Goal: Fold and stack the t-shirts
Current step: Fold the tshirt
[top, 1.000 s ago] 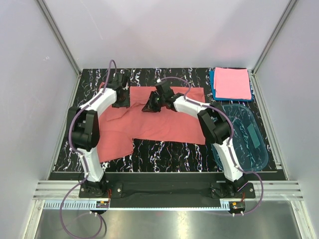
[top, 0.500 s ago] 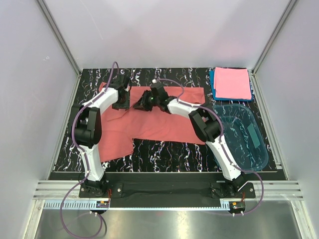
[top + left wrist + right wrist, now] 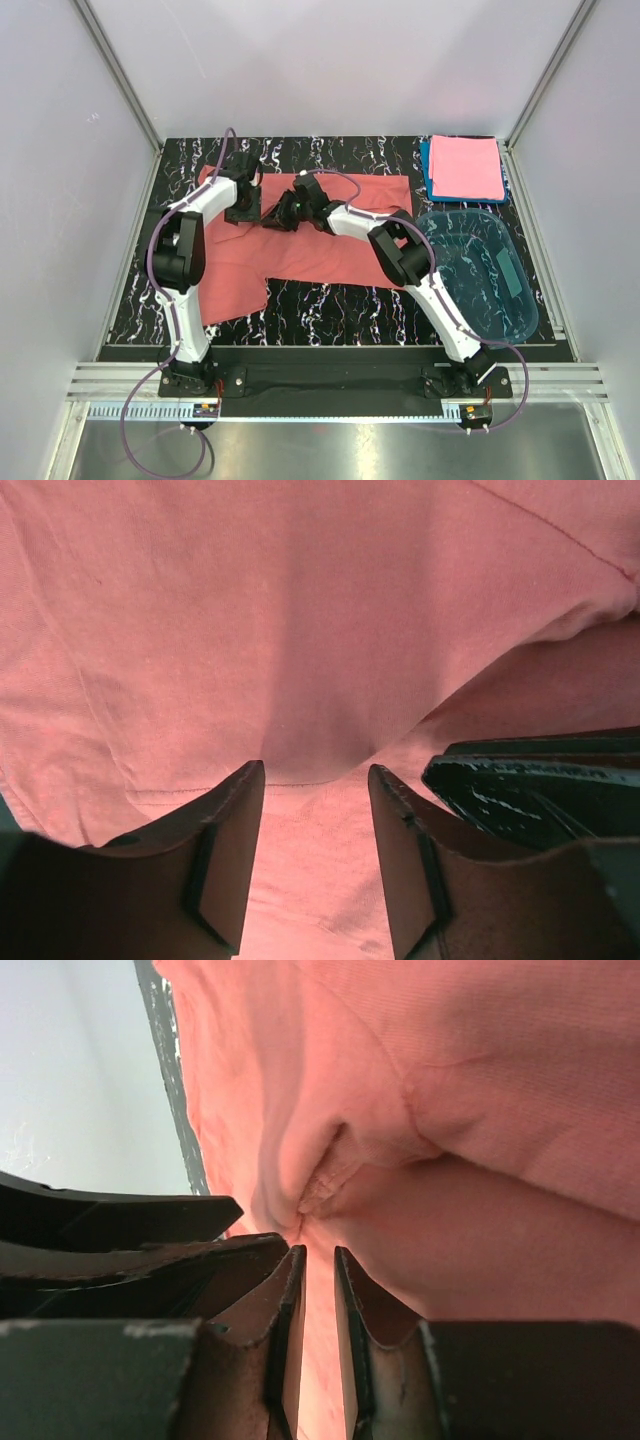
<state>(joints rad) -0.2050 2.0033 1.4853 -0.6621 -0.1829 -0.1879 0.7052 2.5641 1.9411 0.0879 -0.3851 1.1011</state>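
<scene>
Since a second ago the right arm has swung leftward, so the right gripper point(image 3: 272, 215) now sits just beside the left gripper point(image 3: 243, 203) over the far left part of the shirt; the left arm has hardly shifted.

The salmon short-sleeved cotton t-shirt point(image 3: 330, 250) lies spread across the middle of the black white-veined marble tabletop point(image 3: 330, 300), its top edge close to the far edge and one sleeve trailing toward the near left corner. It is unfolded and mostly flat, with soft creases around the two grippers.

In the left wrist view the left jaws stand spread, with bare cloth and a stitched hem showing in the gap between them. In the right wrist view the right jaws are nearly together and a small pucker of cloth bunches right at their tips. I cannot tell whether they actually pinch it.

At the far right corner a folded light pink t-shirt point(image 3: 465, 167) rests squarely on a folded blue t-shirt point(image 3: 426, 175). Just nearer along the right edge stands a clear blue oval plastic tub point(image 3: 530, 300), beside the right arm's elbow.
</scene>
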